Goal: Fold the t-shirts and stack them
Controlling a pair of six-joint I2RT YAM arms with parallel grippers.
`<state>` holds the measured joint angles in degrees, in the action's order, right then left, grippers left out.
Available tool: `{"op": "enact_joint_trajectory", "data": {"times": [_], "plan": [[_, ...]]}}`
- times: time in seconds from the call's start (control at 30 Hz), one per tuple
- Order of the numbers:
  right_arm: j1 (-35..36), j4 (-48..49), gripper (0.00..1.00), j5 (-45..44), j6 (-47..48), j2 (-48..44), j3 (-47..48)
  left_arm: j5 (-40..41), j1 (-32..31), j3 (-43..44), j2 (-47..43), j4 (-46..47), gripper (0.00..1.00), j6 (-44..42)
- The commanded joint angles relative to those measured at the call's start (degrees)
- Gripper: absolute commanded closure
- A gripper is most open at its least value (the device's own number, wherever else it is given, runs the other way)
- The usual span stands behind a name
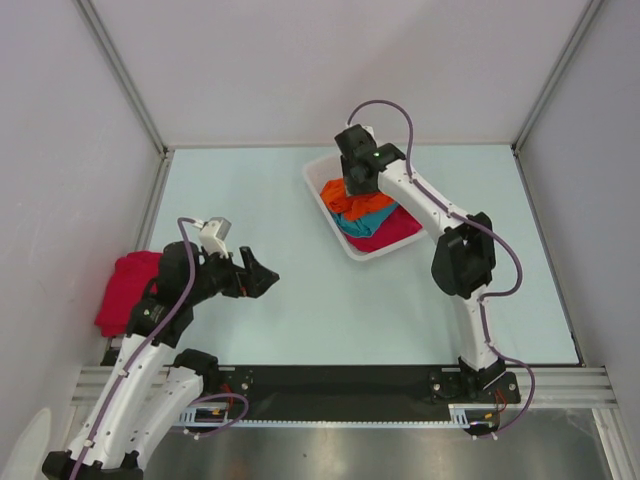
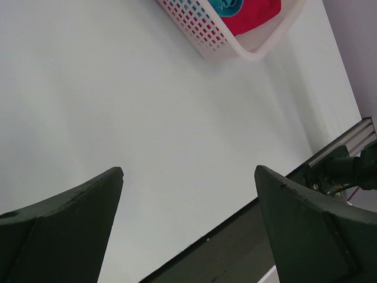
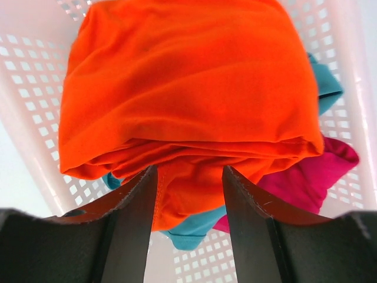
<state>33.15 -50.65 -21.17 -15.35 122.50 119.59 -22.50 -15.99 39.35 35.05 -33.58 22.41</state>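
Right wrist view alone shows the right gripper [image 3: 188, 171] straddling the orange t-shirt [image 3: 182, 88], grip unclear; left gripper [image 2: 188, 170] gapes wide.

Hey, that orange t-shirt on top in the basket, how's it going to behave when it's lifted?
Probably floppy: the orange t-shirt lies in soft folds and creases, so it should droop and unfold. Likely light, being thin cloth. It rests on the teal t-shirt, which might drag along.
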Motion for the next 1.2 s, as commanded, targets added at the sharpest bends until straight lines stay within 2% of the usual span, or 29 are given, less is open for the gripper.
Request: {"op": "enact_joint_trajectory", "data": {"times": [0.0, 0.5, 0.6, 0.63, 0.7, 0.73, 1.0, 1.17], "plan": [[0.34, 0.82, 0.47, 0.42, -0.02, 1.78, -0.85, -0.09, 0.26, 2.74, 0.29, 1.33, 0.00, -1.85], [0.16, 4.51, 0.47, 2.62, -0.64, 4.50, -6.82, 0.00, 0.26, 2.83, 0.29, 0.97, 0.01, -2.64], [0.08, 5.65, 0.62, 4.55, -0.12, 4.42, -7.96, 0.09, 0.26, 2.83, 0.37, 0.80, 0.00, -2.73], [0.08, 5.83, 0.79, 4.82, -0.03, 4.24, -8.06, 0.18, 0.26, 2.83, 0.37, 0.80, 0.00, -2.73], [0.08, 5.92, 0.97, 4.39, -0.03, 4.15, -7.97, 0.09, 0.34, 2.83, 0.63, 0.80, 0.00, -2.73], [0.08, 5.83, 1.00, 3.77, -0.20, 3.81, -7.88, 0.00, 0.34, 2.83, 0.72, 0.80, 0.00, -2.73], [0.08, 5.75, 1.00, -5.62, 0.41, -3.31, -6.66, -0.08, 0.26, 1.87, 1.07, 1.77, 0.01, -2.55], [3.06, 3.28, 1.00, -17.05, 5.41, -6.22, 2.72, 0.62, 0.26, 1.25, 1.43, 2.38, 0.00, -2.55]]}}
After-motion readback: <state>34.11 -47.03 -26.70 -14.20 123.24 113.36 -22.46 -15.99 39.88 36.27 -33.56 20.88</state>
